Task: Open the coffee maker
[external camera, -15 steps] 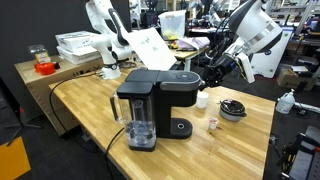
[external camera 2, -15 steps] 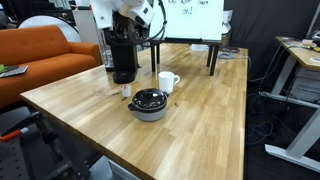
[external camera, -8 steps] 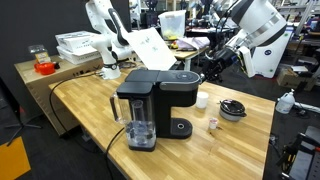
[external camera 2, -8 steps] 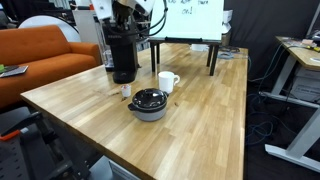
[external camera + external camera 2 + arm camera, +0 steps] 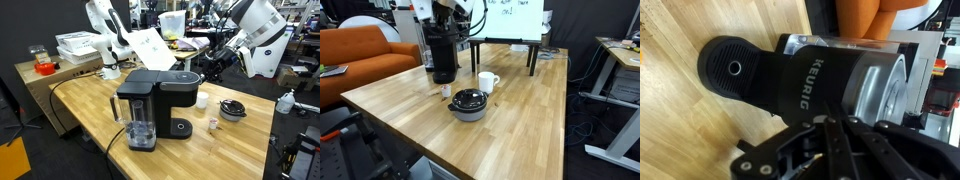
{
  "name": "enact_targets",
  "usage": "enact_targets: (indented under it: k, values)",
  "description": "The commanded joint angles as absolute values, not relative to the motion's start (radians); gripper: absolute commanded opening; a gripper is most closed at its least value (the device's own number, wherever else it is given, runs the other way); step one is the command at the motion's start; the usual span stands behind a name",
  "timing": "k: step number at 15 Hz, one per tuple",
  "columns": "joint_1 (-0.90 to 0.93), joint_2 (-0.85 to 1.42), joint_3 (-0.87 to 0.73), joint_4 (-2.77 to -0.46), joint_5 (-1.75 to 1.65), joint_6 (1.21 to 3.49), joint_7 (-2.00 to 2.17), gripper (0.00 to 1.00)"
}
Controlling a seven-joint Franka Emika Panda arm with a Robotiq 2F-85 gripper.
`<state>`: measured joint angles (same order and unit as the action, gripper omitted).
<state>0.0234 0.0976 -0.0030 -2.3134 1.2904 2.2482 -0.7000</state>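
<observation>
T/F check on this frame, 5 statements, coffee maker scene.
1. The coffee maker has its lid down. True.
2. The gripper holds the white mug. False: the mug stands free on the table; the gripper is up by the machine's top.
3. The wrist view shows KEURIG lettering on the machine. True.
4. The tabletop is glass. False: it is wood.
5. The couch is blue. False: it is orange.

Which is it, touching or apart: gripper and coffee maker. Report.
Cannot tell. In the wrist view the gripper overlaps the coffee maker, dark on dark; no contact or gap shows.
</observation>
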Motion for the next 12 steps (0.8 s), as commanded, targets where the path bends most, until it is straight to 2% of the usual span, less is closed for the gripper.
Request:
enact_targets:
  k: [1, 12]
  values:
    - [0.026, 0.063, 0.010, -2.326, 1.309, 2.265, -0.722, 0.00]
    - [0.058, -0.045, 0.051, -2.302, 1.268, 2.269, -0.697, 0.00]
